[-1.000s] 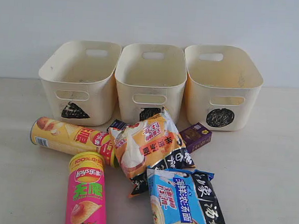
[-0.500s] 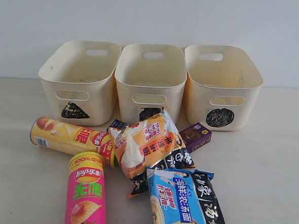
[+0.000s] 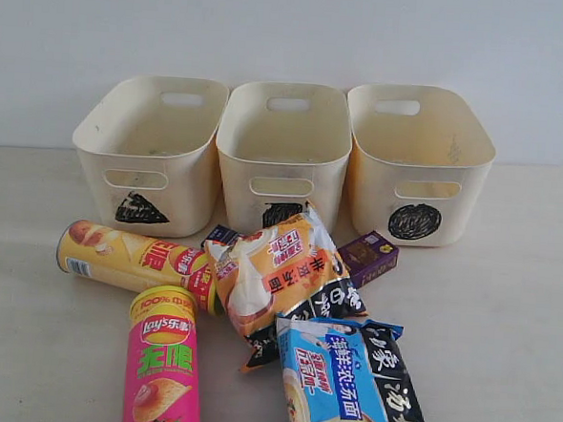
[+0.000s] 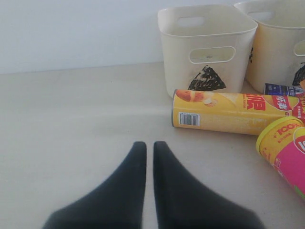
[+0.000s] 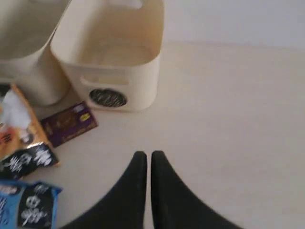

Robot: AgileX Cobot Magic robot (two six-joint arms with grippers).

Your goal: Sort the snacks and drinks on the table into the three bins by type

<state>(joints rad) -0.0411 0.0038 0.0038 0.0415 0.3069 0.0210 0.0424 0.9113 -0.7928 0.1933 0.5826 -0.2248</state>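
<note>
Three bins stand in a row at the back of the bench: triangle bin, square bin, circle bin. In front we see the yellow tube on its side, touching the pink tube. The orange bag tops the heap, with the blue bag nearer the camera. The purple carton lies by the circle bin. Left pincer clenched over bare bench, right pincer likewise.
</note>
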